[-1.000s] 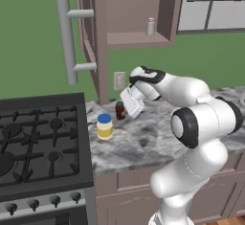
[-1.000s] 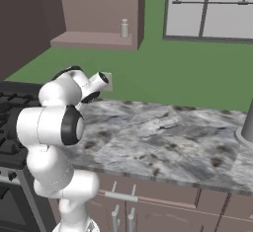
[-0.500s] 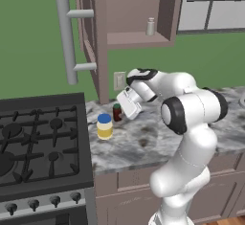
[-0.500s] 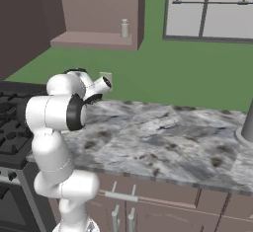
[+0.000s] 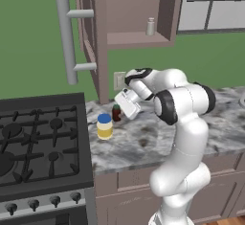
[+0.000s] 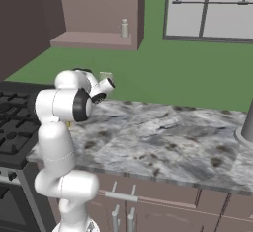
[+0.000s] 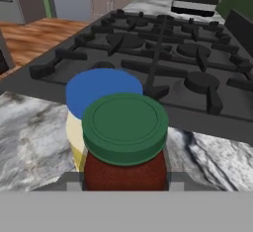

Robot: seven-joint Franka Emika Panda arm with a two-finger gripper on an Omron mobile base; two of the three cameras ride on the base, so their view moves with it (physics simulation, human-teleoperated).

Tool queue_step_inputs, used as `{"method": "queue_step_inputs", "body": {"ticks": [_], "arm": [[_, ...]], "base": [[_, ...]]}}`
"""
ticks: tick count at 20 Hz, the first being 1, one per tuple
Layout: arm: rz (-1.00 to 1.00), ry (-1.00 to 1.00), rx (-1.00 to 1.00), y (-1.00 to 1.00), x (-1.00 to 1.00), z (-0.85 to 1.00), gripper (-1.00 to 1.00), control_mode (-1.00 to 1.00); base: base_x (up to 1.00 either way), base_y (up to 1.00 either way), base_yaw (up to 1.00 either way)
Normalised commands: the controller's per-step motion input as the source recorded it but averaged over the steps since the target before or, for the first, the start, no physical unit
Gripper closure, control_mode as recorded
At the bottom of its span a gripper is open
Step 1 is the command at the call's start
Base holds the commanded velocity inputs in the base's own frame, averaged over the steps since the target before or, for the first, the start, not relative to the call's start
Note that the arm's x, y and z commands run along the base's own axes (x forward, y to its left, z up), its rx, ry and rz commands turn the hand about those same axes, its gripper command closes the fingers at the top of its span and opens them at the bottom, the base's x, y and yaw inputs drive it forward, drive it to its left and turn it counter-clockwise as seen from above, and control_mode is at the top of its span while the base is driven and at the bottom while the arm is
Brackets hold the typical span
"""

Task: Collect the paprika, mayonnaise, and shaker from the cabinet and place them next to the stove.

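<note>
Hand view: paprika (image 7: pixel 124 142) sits between tool (image 7: pixel 123 182) tips.

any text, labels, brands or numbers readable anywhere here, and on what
None can be read.
Paprika: plain green cap, no label showing.
Mayonnaise: plain blue lid and yellow side, no print.
Shaker: too small to tell.
Stove: knobs carry no marks that can be made out.
</note>
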Motion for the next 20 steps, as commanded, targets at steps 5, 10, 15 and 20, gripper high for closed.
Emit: {"method": "queue_step_inputs", "body": {"ticks": [5,10,15,20], "arm": [[0.00,0.00,0.00,0.13,0.22,-0.21,1.00,-1.00],[0.00,0.00,0.00,0.27,0.15,-0.26,1.00,-1.00],[0.00,0.00,0.01,0.25,0.17,-0.23,1.00,-1.00],[0.00,0.00,0.00,0.02,0.19,-0.16,1.00,-1.00]], "base": [[0.00,0.00,0.00],[0.00,0.00,0.00],[0.00,0.00,0.00],[0.00,0.00,0.00]]}}
